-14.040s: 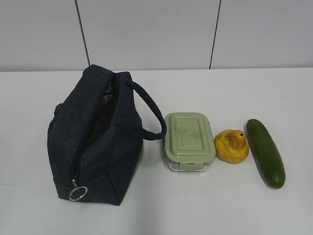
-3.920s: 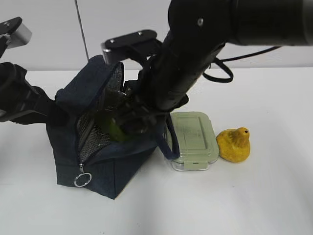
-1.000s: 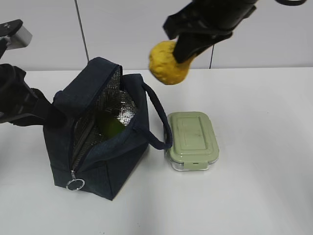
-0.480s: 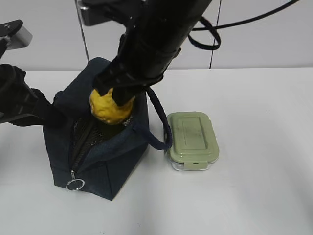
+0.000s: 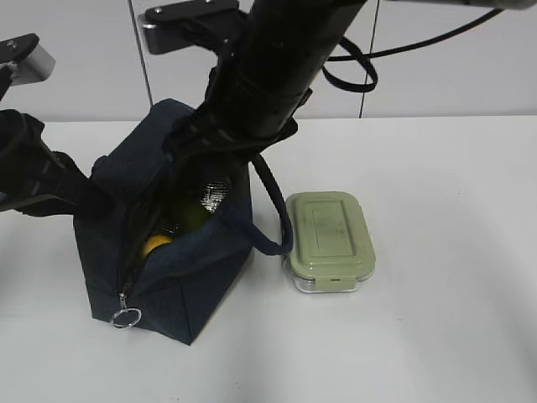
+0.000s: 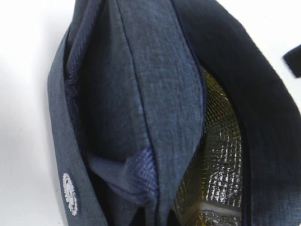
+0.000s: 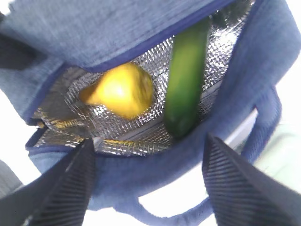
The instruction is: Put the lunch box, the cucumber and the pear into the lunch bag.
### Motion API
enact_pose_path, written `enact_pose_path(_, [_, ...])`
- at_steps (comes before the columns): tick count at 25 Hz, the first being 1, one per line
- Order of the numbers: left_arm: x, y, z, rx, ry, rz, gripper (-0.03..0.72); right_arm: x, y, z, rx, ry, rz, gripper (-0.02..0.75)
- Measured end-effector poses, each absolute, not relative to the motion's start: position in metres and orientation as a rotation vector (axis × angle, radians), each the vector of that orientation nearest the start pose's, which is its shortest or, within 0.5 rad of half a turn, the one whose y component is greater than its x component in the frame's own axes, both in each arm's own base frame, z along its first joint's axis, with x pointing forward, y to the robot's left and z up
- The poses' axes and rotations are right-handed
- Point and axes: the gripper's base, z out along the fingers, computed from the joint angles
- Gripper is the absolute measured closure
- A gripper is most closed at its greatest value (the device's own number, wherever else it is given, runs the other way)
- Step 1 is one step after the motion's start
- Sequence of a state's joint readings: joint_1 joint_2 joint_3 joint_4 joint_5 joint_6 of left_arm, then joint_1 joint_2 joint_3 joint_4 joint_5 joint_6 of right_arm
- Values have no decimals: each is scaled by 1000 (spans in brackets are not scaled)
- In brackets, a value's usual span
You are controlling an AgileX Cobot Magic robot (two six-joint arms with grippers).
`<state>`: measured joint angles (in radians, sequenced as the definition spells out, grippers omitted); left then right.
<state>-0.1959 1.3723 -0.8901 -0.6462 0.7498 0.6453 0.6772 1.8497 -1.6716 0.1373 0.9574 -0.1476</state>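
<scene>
Pear [image 7: 121,89] has dropped out of the right gripper [image 7: 150,183], now lying in the lunch bag [image 5: 180,269] beside the cucumber [image 7: 187,80]; jaws spread, empty. Left gripper: can't tell. Lunch box [image 5: 329,239] sits at 4 o'clock from it, long axis 12–6, right arm nearer.

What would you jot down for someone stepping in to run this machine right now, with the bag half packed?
Right gripper: open and empty, just above the mouth of the lunch bag.
Left gripper: out of sight in its own camera; its arm presses against the bag's left side, grip unclear.
Done: the pear and the cucumber lie inside on the foil lining.
Left: the lunch box sits lid-on on the table right of the bag, by the handle. It goes in next.
</scene>
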Motion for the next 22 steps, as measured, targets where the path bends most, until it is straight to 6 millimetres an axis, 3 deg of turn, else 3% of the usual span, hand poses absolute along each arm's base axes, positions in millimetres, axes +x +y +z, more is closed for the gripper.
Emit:
enact_pose_path(3, [252,-88,260,580,2503,-571,687,323,242,316,-883,2473,407,208])
enact_pose_path(5, [252,-88,260,581,2503,-570,687,329,221,313,-802,2515,426,222])
enact_pose_path(11, [251,-88,260,584,2506,-573,687,336,126,271,-495,2671,635,233])
enact_pose_path(14, [251,-88,260,584,2506,-573,687,335,92,246,-346,2690,760,233])
enact_pose_path(17, [251,-88,260,582,2507,-574,687,338,75,236,-271,2686,804,233])
enact_pose_path(22, [251,-88,260,581,2507,-574,687,348,68,213,-255,2706,850,234])
